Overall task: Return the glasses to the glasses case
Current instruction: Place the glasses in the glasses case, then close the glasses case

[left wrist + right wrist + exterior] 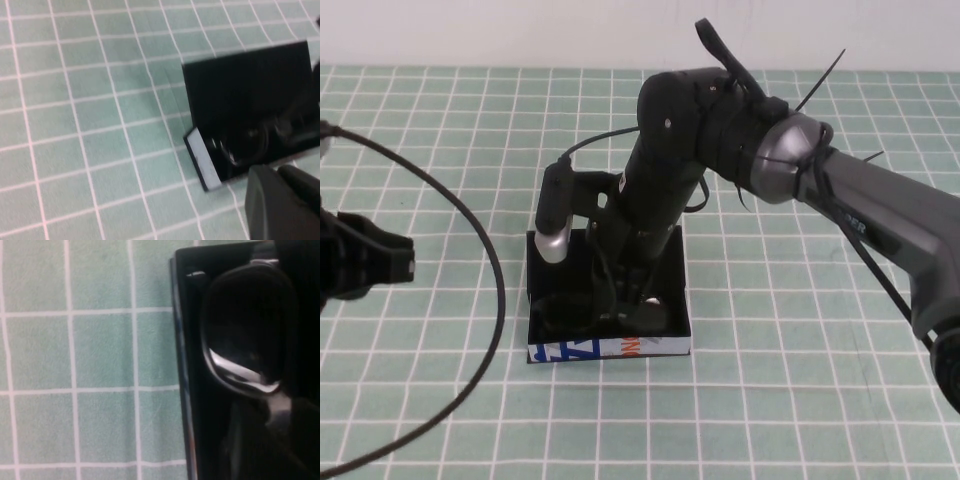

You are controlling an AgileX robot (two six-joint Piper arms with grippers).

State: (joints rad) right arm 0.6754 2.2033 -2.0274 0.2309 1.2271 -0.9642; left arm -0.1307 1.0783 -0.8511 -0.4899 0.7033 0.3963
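Observation:
The black glasses case (pixel 610 349) lies open at the table's middle, its white printed front edge toward me. The black glasses (pixel 645 316) lie inside it across the front. My right gripper (pixel 615 300) reaches down into the case, right over the glasses, and its arm hides most of the inside. In the right wrist view one lens of the glasses (pixel 242 325) sits inside the case wall (pixel 182 365), just ahead of the right gripper (pixel 275 450). My left gripper (pixel 395 262) is shut and empty at the far left, well apart from the case. In the left wrist view, the left gripper (pixel 282 200) faces the case (pixel 250 95).
The table is covered by a green cloth with a white grid (pixel 800 330). A black cable (pixel 490 260) loops over the left side, between the left arm and the case. A white wall borders the far edge.

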